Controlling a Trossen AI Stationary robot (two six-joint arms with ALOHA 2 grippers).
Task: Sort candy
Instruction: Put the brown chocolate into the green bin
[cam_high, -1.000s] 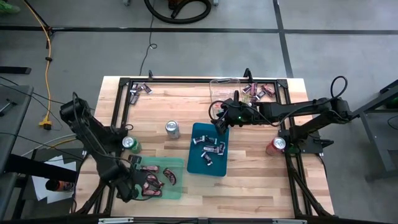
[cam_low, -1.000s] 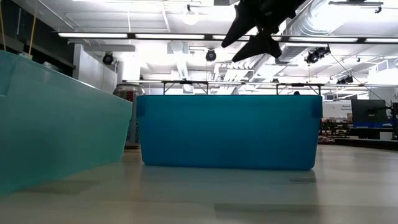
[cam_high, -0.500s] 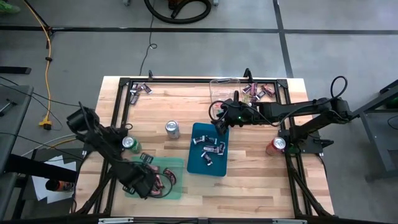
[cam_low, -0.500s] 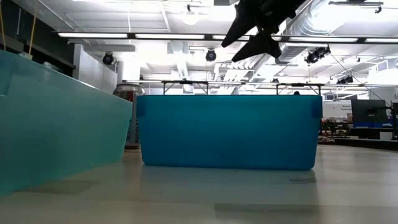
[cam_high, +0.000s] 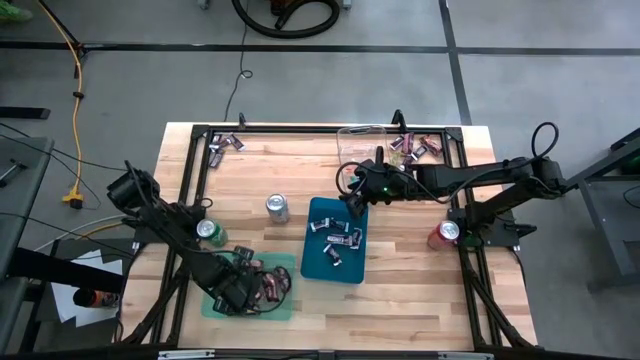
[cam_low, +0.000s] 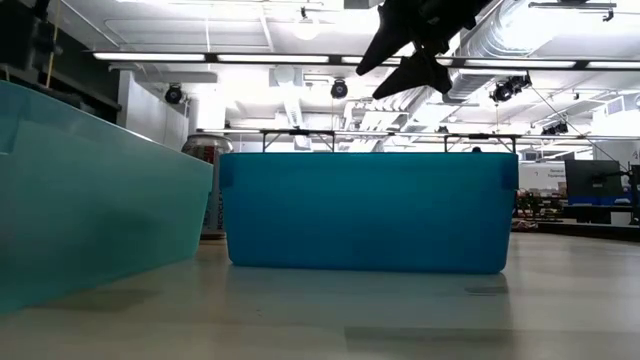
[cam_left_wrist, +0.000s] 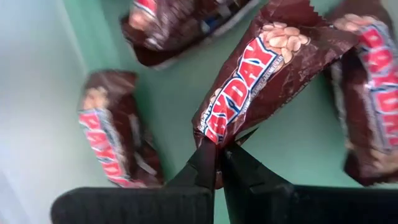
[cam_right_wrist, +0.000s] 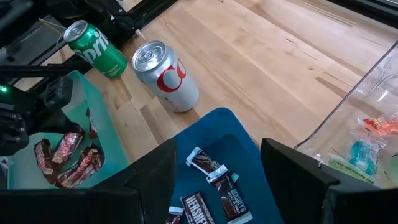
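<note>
My left gripper (cam_high: 243, 290) is down in the light green tray (cam_high: 284, 262), shut on a red-brown Payday bar (cam_left_wrist: 261, 81). More such bars (cam_left_wrist: 115, 140) lie on the tray floor around it. My right gripper (cam_high: 355, 203) hangs open and empty above the far end of the blue tray (cam_high: 318, 268), also seen from its wrist (cam_right_wrist: 217, 186). That tray holds dark, silver-ended Hershey's pieces (cam_right_wrist: 199, 208). More candy lies at the table's far right (cam_high: 415, 147) and far left (cam_high: 225, 143). My left gripper pinches the bar's crimped near end (cam_left_wrist: 214, 138) between its two fingertips, which lie along the bar. The bar stretches away from the fingers over the tray floor. I cannot tell whether it is lifted clear.
A silver can (cam_high: 277, 207) stands between the trays. A green can (cam_high: 210, 231) stands by the green tray and a red can (cam_high: 444, 234) at the right. A clear container (cam_high: 365, 135) with bright sweets sits at the far edge.
My left gripper has moved toward the table's right edge inside the green tray, and its arm has swung with it. My right gripper has kept still.
</note>
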